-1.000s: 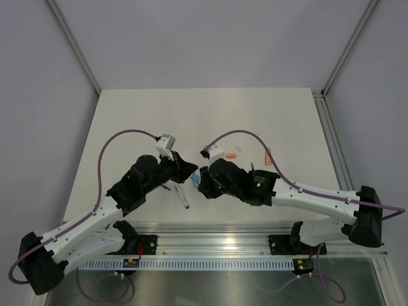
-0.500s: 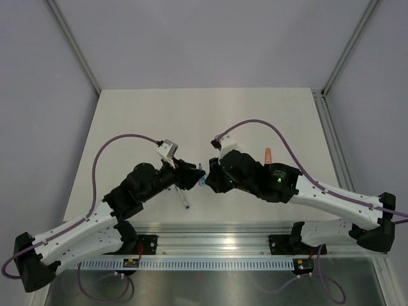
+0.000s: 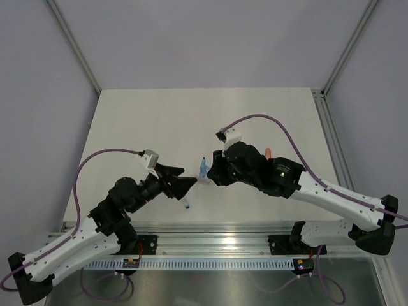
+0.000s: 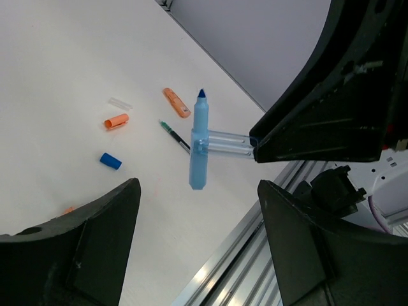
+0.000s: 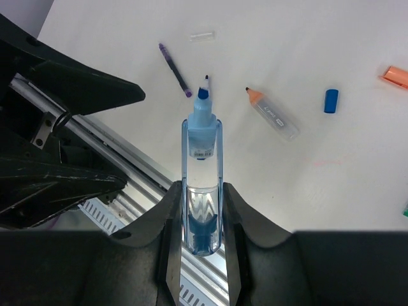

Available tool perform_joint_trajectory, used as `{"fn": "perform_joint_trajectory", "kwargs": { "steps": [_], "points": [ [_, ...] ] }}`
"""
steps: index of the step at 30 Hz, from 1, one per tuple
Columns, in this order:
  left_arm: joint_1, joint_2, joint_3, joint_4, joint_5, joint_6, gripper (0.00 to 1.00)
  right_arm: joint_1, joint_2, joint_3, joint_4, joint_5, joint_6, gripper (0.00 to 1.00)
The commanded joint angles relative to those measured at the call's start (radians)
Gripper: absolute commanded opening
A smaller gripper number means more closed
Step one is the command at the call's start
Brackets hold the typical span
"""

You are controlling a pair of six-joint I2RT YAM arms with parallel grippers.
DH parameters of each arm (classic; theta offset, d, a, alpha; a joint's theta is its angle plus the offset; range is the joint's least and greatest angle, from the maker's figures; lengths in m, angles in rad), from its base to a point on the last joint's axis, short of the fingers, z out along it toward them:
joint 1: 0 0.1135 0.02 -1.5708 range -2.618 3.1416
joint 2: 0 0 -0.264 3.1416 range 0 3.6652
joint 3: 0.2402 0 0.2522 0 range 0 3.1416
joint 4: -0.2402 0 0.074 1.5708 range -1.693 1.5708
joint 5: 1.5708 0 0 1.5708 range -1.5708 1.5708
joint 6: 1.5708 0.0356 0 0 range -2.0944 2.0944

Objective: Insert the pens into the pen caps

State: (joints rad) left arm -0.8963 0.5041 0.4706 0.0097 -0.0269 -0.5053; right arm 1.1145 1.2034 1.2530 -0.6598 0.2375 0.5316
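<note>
On blue pen (image 5: 202, 124), unreadable label (image 5: 202, 153)

Before left tool (image 3: 187, 178), blue pen (image 4: 199, 148)

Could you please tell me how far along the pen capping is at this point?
Done: no capped pen shows. In hand: the right gripper is shut on a light blue pen, dark tip bare; the left gripper is open and empty. Left: the orange-tipped pen, purple pen and green-tipped pen lie uncapped, with the blue cap, orange cap and clear cap lying loose.
</note>
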Motion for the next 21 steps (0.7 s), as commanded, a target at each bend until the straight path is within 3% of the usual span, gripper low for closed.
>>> {"fn": "perform_joint_trajectory", "kwargs": {
  "steps": [1,11,21],
  "points": [
    [-0.006,-0.035,-0.049,0.065,0.074,0.016,0.75,-0.013,-0.028,0.042,0.022,-0.069,-0.007,0.15],
    [-0.024,0.033,-0.044,0.180,0.153,0.083,0.73,-0.015,-0.073,0.066,-0.072,-0.204,0.070,0.16],
    [-0.069,0.085,-0.006,0.233,0.191,0.100,0.67,-0.013,-0.116,0.052,-0.084,-0.233,0.108,0.16]
  ]
}}
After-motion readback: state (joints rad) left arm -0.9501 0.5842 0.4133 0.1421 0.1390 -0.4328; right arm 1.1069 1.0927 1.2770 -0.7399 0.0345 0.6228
